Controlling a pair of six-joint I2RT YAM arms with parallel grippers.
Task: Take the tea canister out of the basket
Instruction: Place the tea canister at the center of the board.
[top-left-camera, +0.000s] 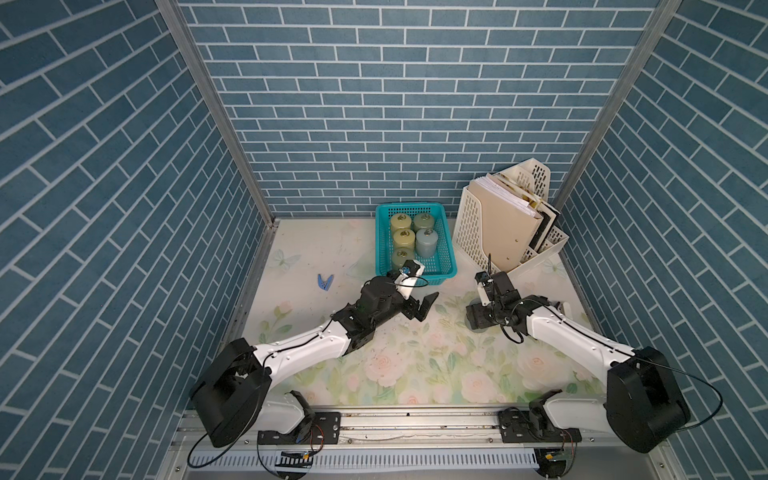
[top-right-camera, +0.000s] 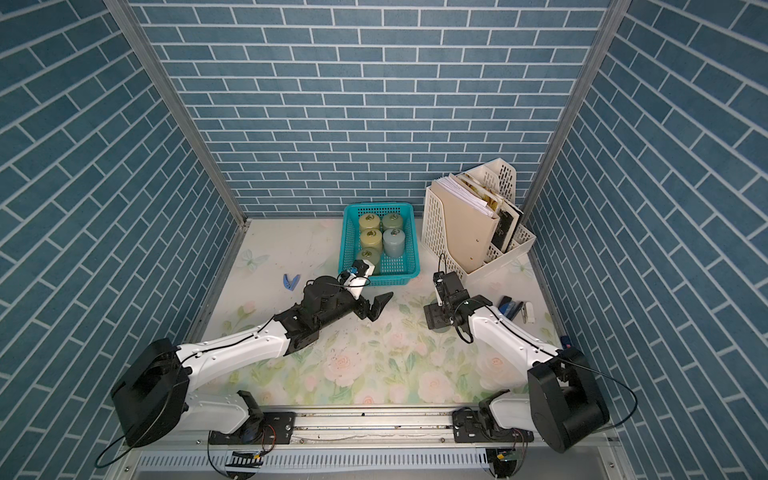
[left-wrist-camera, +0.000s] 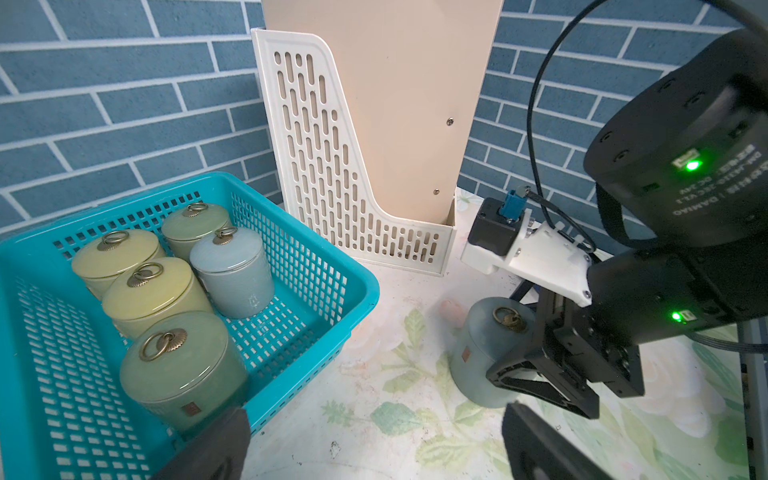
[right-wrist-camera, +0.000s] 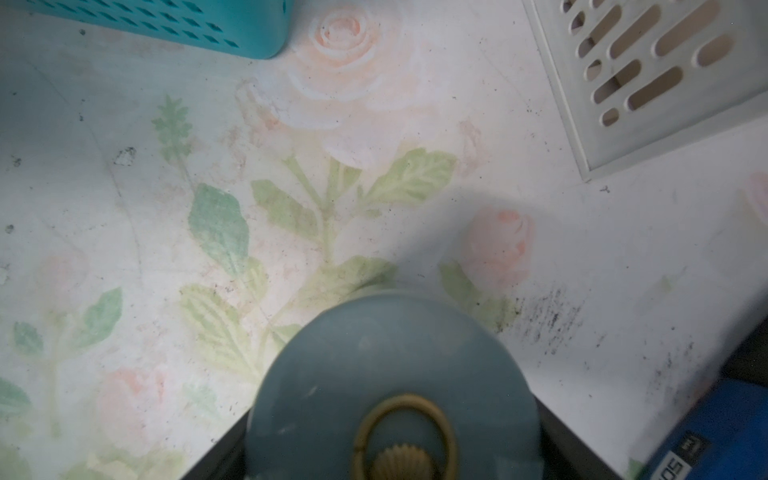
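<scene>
Standing outside the shallow teal-blue perforated plastic basket (left-wrist-camera: 291, 249), one squat blue-grey ceramic tea canister (left-wrist-camera: 482, 349) with a brass ring-pull lid is over the floral-printed desk (top-left-camera: 415, 357). It is near the basket's front corner and the cream-white slotted plastic file holder (left-wrist-camera: 324, 166), touching neither. Status, as judged: removal essentially complete, with release and withdrawal outstanding. Whether the base bears fully on the desk cannot be told. Contents of basket: five further canisters (top-left-camera: 404, 240), lidded, yellow-green, green and pale blue-grey, upright and packed close together. Right arm: forearm reaching inward, wrist bent so the right hand (top-left-camera: 478, 319) points steeply down over the lid, its black fingers clamped on the canister's sides. Left arm: stretched low across the desk toward the basket's near wall, the left hand (top-left-camera: 419, 311) holding nothing, fingers set apart, just short of the basket.
</scene>
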